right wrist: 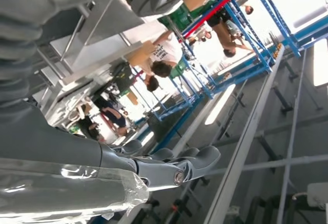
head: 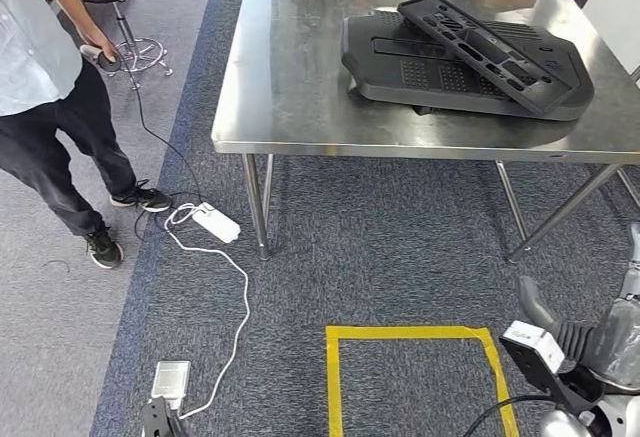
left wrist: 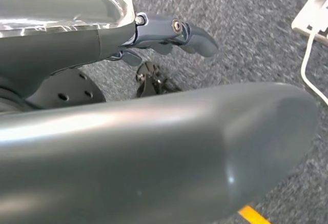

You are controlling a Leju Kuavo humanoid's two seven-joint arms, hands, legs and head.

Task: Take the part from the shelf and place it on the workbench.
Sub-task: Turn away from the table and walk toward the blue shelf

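Left hand [left wrist: 170,34]: empty, fingers extended and loosely apart above grey carpet. Right hand [right wrist: 166,165]: empty, fingers stretched out side by side, touching nothing. Part [head: 483,39]: black perforated panel, tilted, resting atop a second black panel [head: 453,77] on the steel counter [head: 294,87]. Floor: yellow tape square [head: 411,372], white power strip [head: 216,223]. Person [head: 45,77] beside the counter's left end.

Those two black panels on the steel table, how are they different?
The lower panel lies nearly flat on the workbench and looks thicker and broader, with mesh-like vent patches. The upper panel is slimmer, rests tilted across the lower one, and has rows of cut-out slots. Both are black, seemingly plastic, and touch each other.
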